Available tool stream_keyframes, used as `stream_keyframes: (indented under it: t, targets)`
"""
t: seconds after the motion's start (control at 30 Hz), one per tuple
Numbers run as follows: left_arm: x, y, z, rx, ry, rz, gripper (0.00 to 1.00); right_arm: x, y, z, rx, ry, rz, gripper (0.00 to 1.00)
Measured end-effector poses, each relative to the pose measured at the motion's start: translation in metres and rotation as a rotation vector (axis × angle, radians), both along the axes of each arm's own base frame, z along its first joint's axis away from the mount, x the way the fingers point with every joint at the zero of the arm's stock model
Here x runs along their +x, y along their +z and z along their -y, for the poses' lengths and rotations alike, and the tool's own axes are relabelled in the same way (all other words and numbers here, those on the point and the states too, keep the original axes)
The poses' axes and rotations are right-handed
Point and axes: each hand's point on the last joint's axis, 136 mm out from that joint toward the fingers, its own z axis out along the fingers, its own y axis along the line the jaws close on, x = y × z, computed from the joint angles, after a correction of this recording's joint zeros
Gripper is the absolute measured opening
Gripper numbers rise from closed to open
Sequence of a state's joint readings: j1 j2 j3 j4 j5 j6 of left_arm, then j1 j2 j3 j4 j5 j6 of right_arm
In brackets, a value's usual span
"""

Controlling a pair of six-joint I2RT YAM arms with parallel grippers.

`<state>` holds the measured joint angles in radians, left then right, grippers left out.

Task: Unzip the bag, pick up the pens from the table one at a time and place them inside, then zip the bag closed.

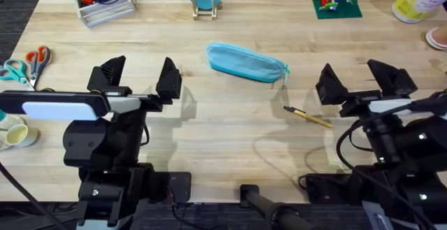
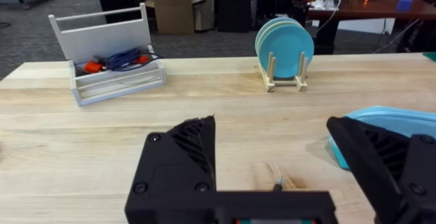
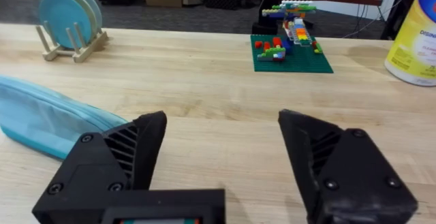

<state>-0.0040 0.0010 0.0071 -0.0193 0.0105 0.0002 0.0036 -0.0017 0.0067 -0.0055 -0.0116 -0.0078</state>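
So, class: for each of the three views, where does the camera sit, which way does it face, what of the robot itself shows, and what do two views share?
Overhead: above the arm bases, looking down and forward over the table; both arms show, with the left gripper and right gripper open.
Left wrist: on the left arm, facing the plate rack and grey caddy; its own fingers show.
Right wrist: on the right arm, facing the brick model; its own fingers show.
Shared: both wrist views show the bag and the plate rack.
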Motion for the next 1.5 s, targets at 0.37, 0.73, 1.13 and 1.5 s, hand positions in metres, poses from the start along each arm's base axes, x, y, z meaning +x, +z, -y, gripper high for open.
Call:
stream_keyframes:
  t: [0.37,0.73,1.13,1.5]
  targets:
    - [0.0,0.0,-0.001,0.0,0.002,0.0,0.995,0.0,-0.002,0.0,0.0,-0.001,-0.01,0.997]
    - [0.0,0.0,-0.002,0.024,0.013,0.001,0.993,0.0,-0.002,0.0,0.0,-0.001,-0.008,0.998]
    - [-0.001,0.017,0.002,0.031,-0.013,0.066,0.991,-0.013,-0.015,0.0,-0.001,-0.002,-0.2,0.996]
    - [-0.01,0.087,0.005,0.034,-0.027,0.168,0.991,0.012,0.09,-0.002,0.002,0.009,-0.21,0.995]
